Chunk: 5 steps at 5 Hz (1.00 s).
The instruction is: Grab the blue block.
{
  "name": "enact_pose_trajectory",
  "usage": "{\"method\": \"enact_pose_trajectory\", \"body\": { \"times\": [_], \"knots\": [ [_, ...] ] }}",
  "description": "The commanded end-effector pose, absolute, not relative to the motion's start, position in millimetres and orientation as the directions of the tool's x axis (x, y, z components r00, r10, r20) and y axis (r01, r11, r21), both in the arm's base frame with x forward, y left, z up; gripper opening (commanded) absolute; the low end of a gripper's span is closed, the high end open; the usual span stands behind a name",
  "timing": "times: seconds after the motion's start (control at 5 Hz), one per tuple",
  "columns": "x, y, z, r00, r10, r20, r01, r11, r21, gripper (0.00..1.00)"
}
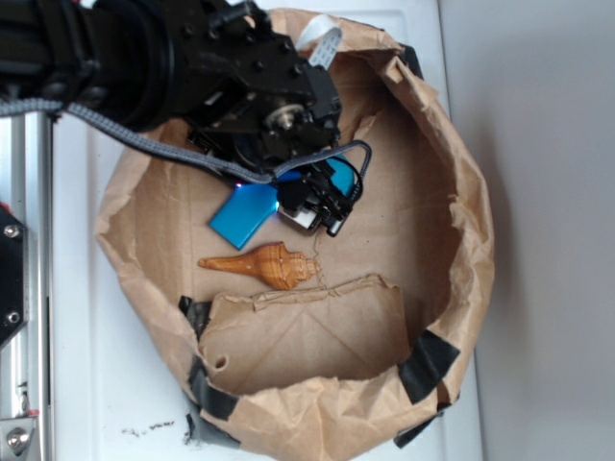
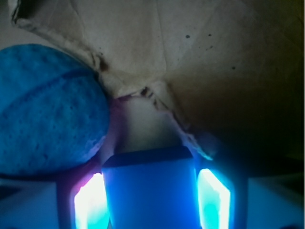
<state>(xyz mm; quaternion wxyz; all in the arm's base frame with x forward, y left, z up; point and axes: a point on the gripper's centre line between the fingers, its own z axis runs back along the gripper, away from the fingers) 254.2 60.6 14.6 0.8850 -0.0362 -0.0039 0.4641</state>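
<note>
- In the exterior view, you see the blue block (image 1: 245,217) lying flat on the brown paper floor of the paper-lined bin (image 1: 452,192), left of centre, with one end under the gripper (image 1: 312,204).
- Just below the block lies the orange seashell (image 1: 261,265), close to it but apart.
- A teal-blue ball (image 1: 338,176) peeks out beside the gripper, mostly hidden by the black arm (image 1: 192,67).
- In the wrist view, the block (image 2: 150,191) sits between the two fingers (image 2: 88,202), which press against its sides, so you have it clamped.
- The ball (image 2: 47,109) fills the left side, resting on creased paper just beside the left finger.
</note>
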Motion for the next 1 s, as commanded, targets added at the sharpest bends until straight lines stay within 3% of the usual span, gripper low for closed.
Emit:
{"method": "enact_pose_trajectory", "body": {
  "times": [0.0,0.2,0.4,0.6,0.8],
  "knots": [
    [255.2,64.2,87.4,0.633,0.767,0.104,-0.732,0.637,-0.243,0.00],
    [256.0,53.0,119.6,0.577,0.790,0.207,-0.743,0.613,-0.268,0.00],
    [260.7,55.2,144.3,0.612,0.772,0.172,-0.727,0.635,-0.261,0.00],
    [260.0,61.9,149.7,0.632,0.759,0.158,-0.717,0.650,-0.252,0.00],
    [255.5,58.9,152.0,0.619,0.746,0.247,-0.717,0.665,-0.211,0.00]
  ]
}}
